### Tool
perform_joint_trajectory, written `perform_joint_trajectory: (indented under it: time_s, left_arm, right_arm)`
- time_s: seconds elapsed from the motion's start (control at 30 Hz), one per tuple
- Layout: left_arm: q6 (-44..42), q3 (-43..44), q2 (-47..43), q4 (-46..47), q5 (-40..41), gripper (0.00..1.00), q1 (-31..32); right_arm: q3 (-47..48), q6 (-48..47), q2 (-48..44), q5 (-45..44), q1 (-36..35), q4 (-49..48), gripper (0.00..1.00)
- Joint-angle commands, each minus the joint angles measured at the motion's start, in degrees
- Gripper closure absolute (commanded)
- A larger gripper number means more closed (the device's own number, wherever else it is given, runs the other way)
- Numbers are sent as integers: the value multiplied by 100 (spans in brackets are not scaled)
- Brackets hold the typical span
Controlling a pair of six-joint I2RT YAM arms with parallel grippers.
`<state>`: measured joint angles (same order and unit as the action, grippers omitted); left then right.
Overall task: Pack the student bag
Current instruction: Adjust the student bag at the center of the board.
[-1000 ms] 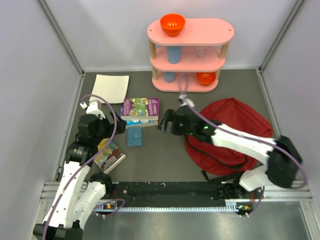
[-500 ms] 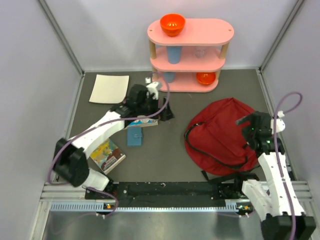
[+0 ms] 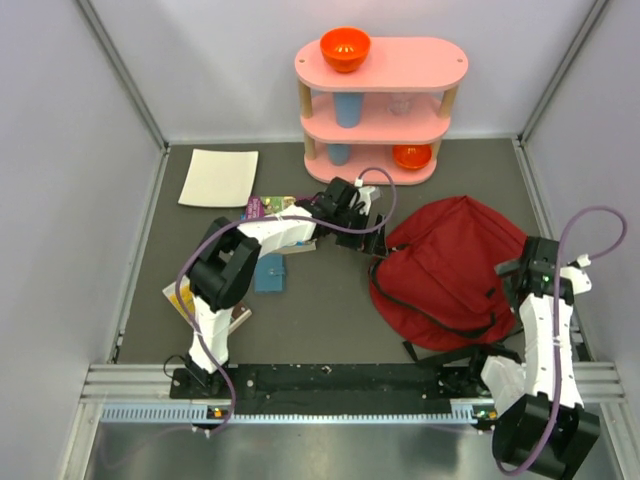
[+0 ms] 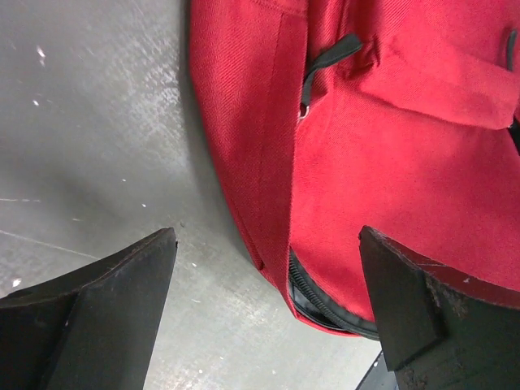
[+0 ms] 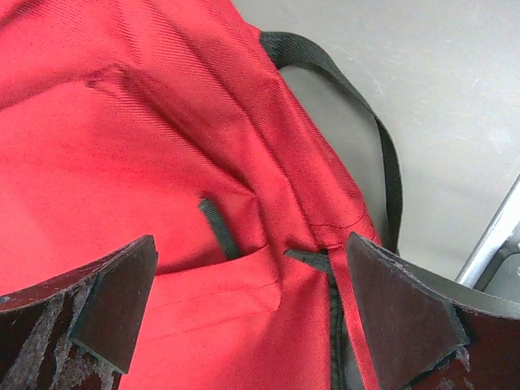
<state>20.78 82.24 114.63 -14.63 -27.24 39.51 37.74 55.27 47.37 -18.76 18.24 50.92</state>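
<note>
On the right half of the table, the bag lies flat, dark red, straps trailing toward the near edge.

- Left gripper: fingers spread wide, nothing between them but air; hovers over the bag's left edge, where a black zipper runs along the seam.
- Right gripper: fingers also spread, empty, above the bag's right side near a black strap.
- Loose items well apart from the bag, on the left: purple book, small blue case, sheet of paper.

Progress, as judged: early. Nothing appears to be inside, and the bag looks flat and closed, though the main opening is not clearly in view. Left to do: open the bag, load the loose items, close it.
</note>
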Motion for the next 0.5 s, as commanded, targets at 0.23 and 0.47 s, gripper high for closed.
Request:
perform_joint_trajectory:
  time_s: [0.23, 0.47]
  left_arm:
    - [225, -164, 288, 690, -782, 8, 110]
    - [339, -593, -63, 742, -905, 25, 110]
  right_arm:
    - [-776, -1078, 1388, 1698, 66, -1768, 1]
    - [-646, -1747, 1669, 2791, -1029, -3193, 1]
